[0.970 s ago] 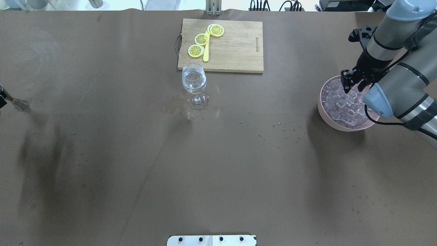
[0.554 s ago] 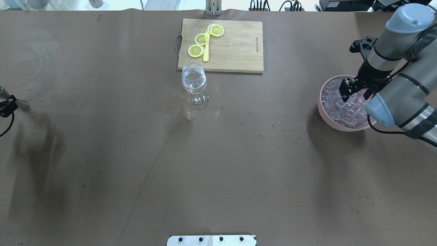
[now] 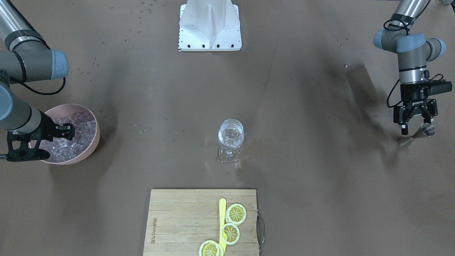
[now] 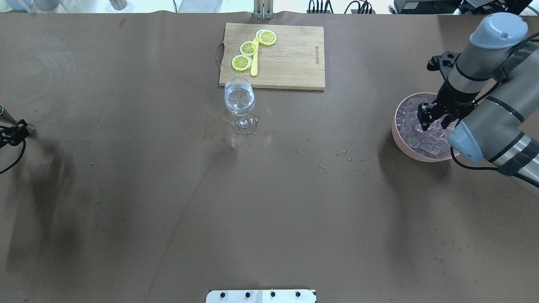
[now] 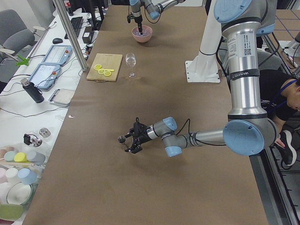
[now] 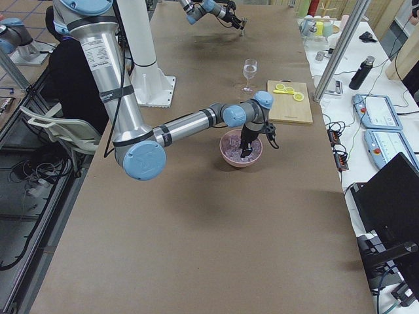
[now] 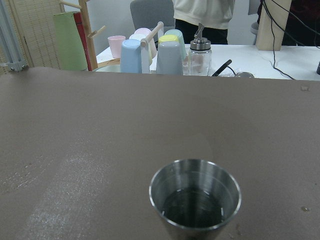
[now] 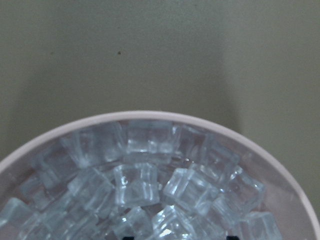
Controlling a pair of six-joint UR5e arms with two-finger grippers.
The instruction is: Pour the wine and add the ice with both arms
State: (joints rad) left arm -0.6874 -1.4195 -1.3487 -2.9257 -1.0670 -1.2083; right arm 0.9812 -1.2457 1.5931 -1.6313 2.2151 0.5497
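Note:
A stemmed wine glass (image 4: 239,101) (image 3: 231,137) stands mid-table with clear wine in it. The pink bowl (image 4: 398,134) (image 3: 94,142) at the table's right end is heaped with ice (image 4: 414,130) (image 8: 140,185). My right gripper (image 4: 433,123) (image 3: 71,131) is open, its fingertips down among the cubes, with nothing visibly gripped. At the far left, my left gripper (image 3: 418,127) (image 5: 132,138) is open around a steel jigger (image 3: 426,130) (image 7: 195,205). The jigger stands upright on the table with a little clear liquid inside.
A wooden cutting board (image 4: 290,59) (image 3: 185,220) with three lemon slices (image 4: 248,48) and a yellow knife lies just beyond the glass. Wet spots (image 4: 210,134) surround the glass foot. The white base bracket (image 3: 209,25) is at the robot's edge. Cups (image 7: 150,50) stand beyond the table's back edge, at the left.
My right gripper has sunk from above the bowl down into the ice, still open. The left gripper has edged a little further into the overhead view by the jigger.

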